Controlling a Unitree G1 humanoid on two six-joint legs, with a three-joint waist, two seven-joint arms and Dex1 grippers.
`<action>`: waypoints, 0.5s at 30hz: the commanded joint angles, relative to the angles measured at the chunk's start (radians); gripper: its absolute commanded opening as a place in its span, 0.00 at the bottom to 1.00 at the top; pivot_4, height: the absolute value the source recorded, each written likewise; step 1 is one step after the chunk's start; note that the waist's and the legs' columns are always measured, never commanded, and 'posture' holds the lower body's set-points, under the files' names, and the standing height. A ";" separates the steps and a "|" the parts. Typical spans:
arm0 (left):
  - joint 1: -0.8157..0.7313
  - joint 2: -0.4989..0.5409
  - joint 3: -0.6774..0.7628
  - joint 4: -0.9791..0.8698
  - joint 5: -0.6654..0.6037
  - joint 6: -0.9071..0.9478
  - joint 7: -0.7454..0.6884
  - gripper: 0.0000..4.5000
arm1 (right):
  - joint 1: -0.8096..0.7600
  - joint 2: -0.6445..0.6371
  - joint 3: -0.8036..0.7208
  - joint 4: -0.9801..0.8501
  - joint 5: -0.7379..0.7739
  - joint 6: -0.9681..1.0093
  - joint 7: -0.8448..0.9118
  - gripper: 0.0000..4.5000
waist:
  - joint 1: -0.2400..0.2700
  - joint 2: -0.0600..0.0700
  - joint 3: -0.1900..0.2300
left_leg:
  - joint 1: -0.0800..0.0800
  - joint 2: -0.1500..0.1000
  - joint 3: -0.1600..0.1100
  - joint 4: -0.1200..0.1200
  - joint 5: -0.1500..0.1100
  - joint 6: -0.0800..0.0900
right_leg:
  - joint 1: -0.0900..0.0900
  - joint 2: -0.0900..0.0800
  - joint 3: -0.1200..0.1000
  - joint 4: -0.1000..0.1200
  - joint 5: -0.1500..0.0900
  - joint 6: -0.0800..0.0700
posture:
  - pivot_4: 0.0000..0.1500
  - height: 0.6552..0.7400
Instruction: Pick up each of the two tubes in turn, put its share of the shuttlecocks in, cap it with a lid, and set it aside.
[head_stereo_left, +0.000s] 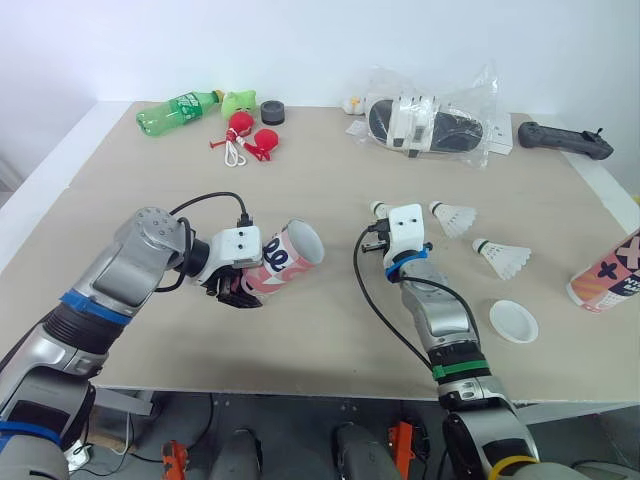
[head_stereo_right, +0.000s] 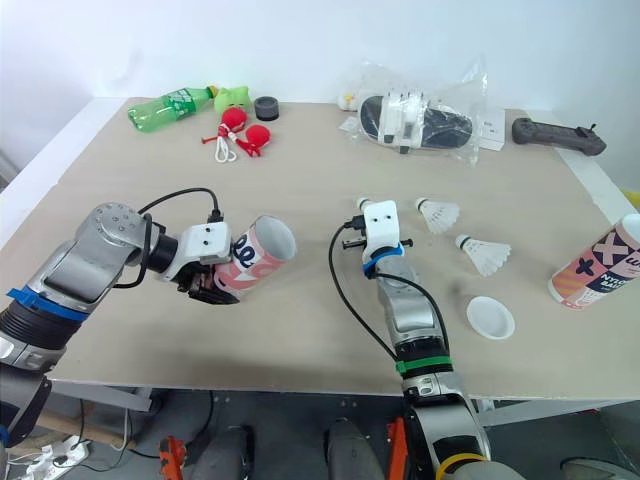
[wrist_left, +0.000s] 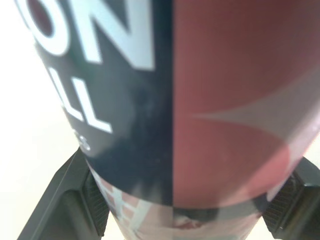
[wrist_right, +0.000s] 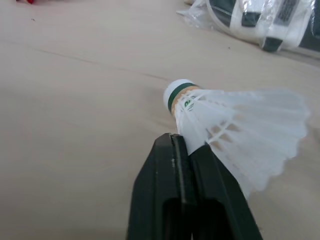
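Note:
My left gripper (head_stereo_left: 238, 286) is shut on a pink and white tube (head_stereo_left: 285, 258), held just above the table with its open mouth facing right. In the left wrist view the tube (wrist_left: 200, 100) sits between both fingers (wrist_left: 95, 202). My right gripper (wrist_right: 182, 142) is shut on the feather skirt of a white shuttlecock (wrist_right: 240, 125), whose cork (head_stereo_left: 378, 208) shows at mid-table, to the right of the tube's mouth. Two more shuttlecocks (head_stereo_left: 455, 217) (head_stereo_left: 503, 257) lie to the right. A white lid (head_stereo_left: 513, 321) lies near the front edge. The second tube (head_stereo_left: 607, 272) stands at the right edge.
At the back left are a green bottle (head_stereo_left: 178, 110), red toys with a cord (head_stereo_left: 250, 135) and a black roll (head_stereo_left: 272, 111). A plastic bag holding a device (head_stereo_left: 430, 122) and a black handle (head_stereo_left: 565, 140) lie at the back right.

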 joint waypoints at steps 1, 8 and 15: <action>-0.006 -0.006 -0.020 0.003 0.010 -0.004 -0.001 0.69 | 0.015 -0.115 -0.010 -0.235 0.114 -0.003 0.258 0.02 | 0.001 0.001 0.001 | 0.000 0.000 0.000 0.000 0.000 0.000 | 0.000 0.000 0.000 0.000 0.000 0.000 | 1.00 1.00; -0.013 -0.016 -0.026 0.032 0.018 -0.022 -0.009 0.69 | -0.039 -0.501 -0.030 -0.601 0.466 0.265 0.814 0.02 | 0.001 0.008 0.004 | 0.002 -0.001 -0.001 0.001 0.000 0.001 | 0.003 0.000 -0.001 0.000 -0.003 0.006 | 1.00 1.00; -0.024 -0.031 -0.035 0.054 0.027 -0.034 -0.010 0.69 | -0.155 -0.666 0.115 -0.660 0.420 0.306 1.024 0.02 | 0.001 0.007 0.004 | 0.005 0.000 0.000 0.003 0.000 0.002 | 0.006 0.000 0.000 0.000 -0.002 0.005 | 1.00 1.00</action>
